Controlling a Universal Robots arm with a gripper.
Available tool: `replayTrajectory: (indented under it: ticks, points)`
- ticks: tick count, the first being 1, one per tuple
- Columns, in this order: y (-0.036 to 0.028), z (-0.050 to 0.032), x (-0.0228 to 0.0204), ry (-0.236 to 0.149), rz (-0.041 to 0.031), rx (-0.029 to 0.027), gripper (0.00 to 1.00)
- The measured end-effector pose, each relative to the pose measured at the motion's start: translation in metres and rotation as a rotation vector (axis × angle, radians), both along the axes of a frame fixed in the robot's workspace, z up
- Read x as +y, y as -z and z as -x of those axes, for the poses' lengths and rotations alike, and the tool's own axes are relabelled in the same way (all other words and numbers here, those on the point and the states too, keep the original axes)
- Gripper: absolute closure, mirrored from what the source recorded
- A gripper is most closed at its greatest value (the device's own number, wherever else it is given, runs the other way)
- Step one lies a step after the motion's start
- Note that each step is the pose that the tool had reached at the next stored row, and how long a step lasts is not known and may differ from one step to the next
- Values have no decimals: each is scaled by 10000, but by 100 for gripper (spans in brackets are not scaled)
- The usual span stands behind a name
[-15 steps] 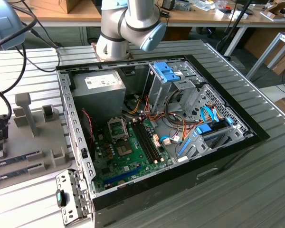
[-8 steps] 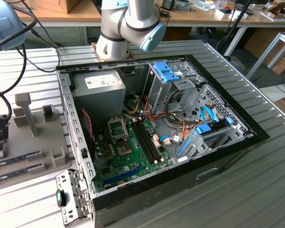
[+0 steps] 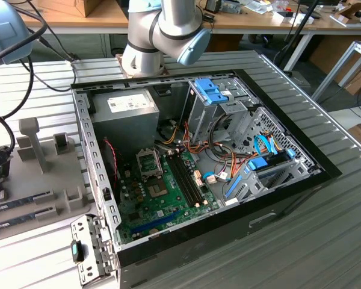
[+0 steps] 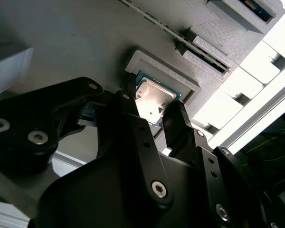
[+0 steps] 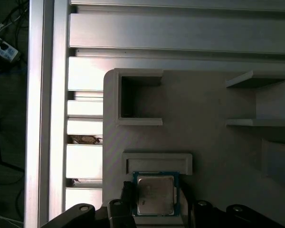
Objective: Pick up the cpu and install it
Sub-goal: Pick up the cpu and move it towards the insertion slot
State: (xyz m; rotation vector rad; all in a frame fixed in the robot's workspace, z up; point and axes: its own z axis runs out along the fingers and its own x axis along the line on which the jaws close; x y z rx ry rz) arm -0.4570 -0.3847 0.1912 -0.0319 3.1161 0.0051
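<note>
Two fingers of the gripper stand apart astride the cpu, at its three and nine o'clock edges; it lies flat, between them, in the grey holder on the table.

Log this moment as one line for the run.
phase: pick | hand: at cpu | cpu: seated in grey holder pocket | installed: no

One cpu, one computer case, one power supply (grey box), two memory strips.
</note>
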Motion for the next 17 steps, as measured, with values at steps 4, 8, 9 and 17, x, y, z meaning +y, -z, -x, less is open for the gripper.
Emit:
replayTrajectory:
  ticks: [4,8,9,17]
  points:
    - [2,0,0,0,0,0,53]
    - [1,0,0,0,-2,-3,53]
    - [-2,-1,0,0,-2,-3,53]
    - [-37,0,0,0,-59,1,53]
